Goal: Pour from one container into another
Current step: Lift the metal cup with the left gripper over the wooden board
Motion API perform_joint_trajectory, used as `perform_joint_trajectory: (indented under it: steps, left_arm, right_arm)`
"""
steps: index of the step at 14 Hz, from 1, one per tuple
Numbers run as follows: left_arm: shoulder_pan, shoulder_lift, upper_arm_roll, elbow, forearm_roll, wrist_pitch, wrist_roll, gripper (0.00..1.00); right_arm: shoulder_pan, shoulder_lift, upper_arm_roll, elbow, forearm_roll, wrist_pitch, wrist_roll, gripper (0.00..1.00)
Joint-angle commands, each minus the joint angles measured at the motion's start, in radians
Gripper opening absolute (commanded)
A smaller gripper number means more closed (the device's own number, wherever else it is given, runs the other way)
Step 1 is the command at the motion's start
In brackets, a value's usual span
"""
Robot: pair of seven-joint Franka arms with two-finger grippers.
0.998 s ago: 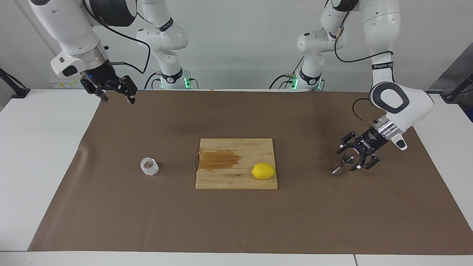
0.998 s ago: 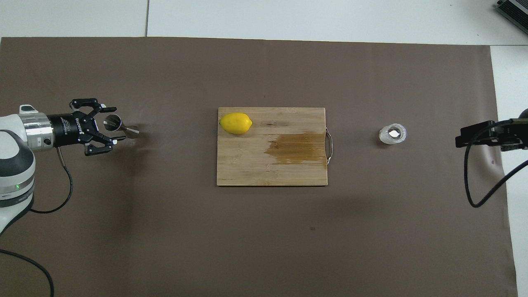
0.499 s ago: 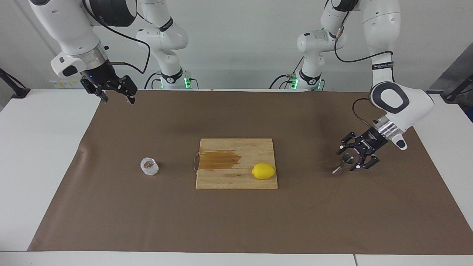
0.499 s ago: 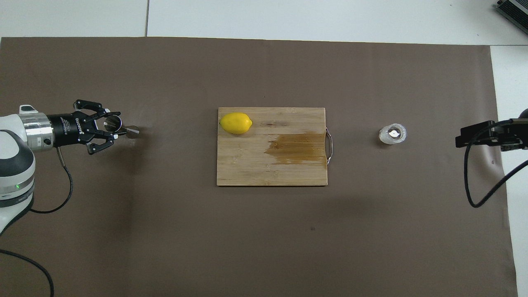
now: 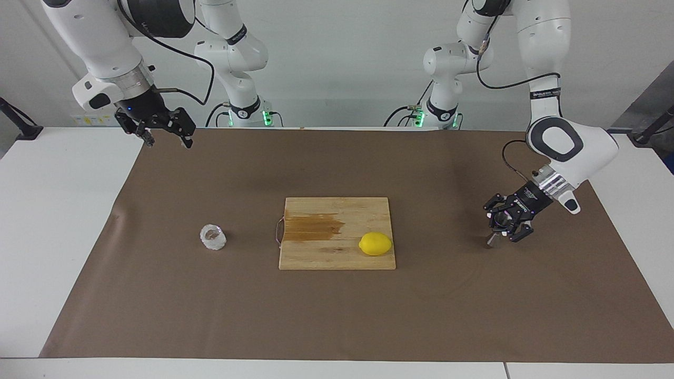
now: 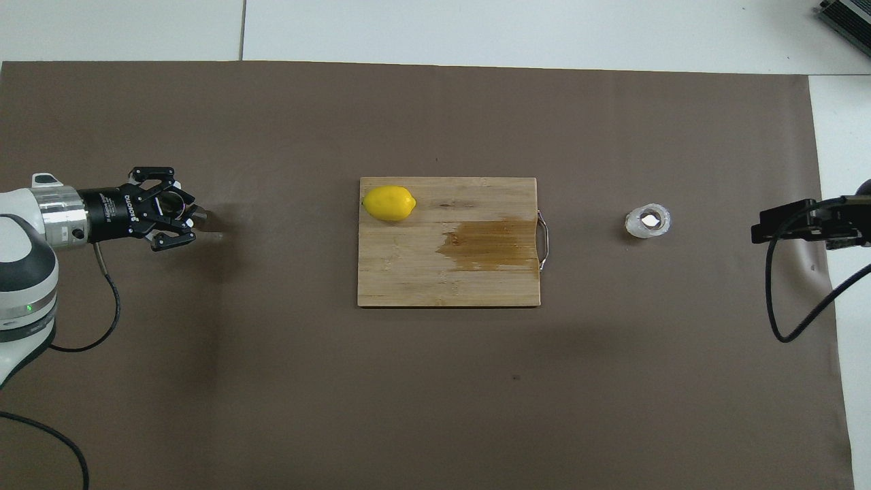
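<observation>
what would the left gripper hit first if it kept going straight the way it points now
The left gripper, shut on the steel jigger, points down at the mat, tilted toward the cutting board. Past the jigger, the mat looks first in line.

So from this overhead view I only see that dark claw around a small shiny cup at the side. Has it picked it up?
Observer: Not that I can tell. In the facing view the left gripper is closed on the steel jigger, whose lower end looks down at the brown mat.
Operator: And the other claw, at my picture's edge?
Observer: The right gripper hangs high, open, over the mat's right edge in your picture, well away from the glass cup. That arm waits.
</observation>
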Motion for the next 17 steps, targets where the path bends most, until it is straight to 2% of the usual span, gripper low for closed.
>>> perform_joint_trajectory:
  steps: [1,5,11,17]
  left_arm:
    - [-0.015,-0.016,0.007,-0.014,-0.014,0.009,-0.015,0.0]
    - [-0.015,-0.016,0.007,-0.007,-0.014,-0.001,-0.018,0.0]
    - [-0.024,-0.045,-0.031,0.056,-0.008,-0.083,-0.21,0.0]
    - [-0.033,-0.056,-0.207,0.116,-0.013,-0.063,-0.386,0.0]
  right_arm:
    - [-0.008,-0.009,0.007,-0.003,-0.003,-0.006,0.012,1.0]
    - [-0.008,-0.009,0.007,-0.003,-0.003,-0.006,0.012,1.0]
    - [-0.008,-0.009,0.007,-0.003,-0.005,-0.006,0.012,1.0]
    - [-0.008,-0.009,0.007,-0.003,-0.005,-0.006,0.012,1.0]
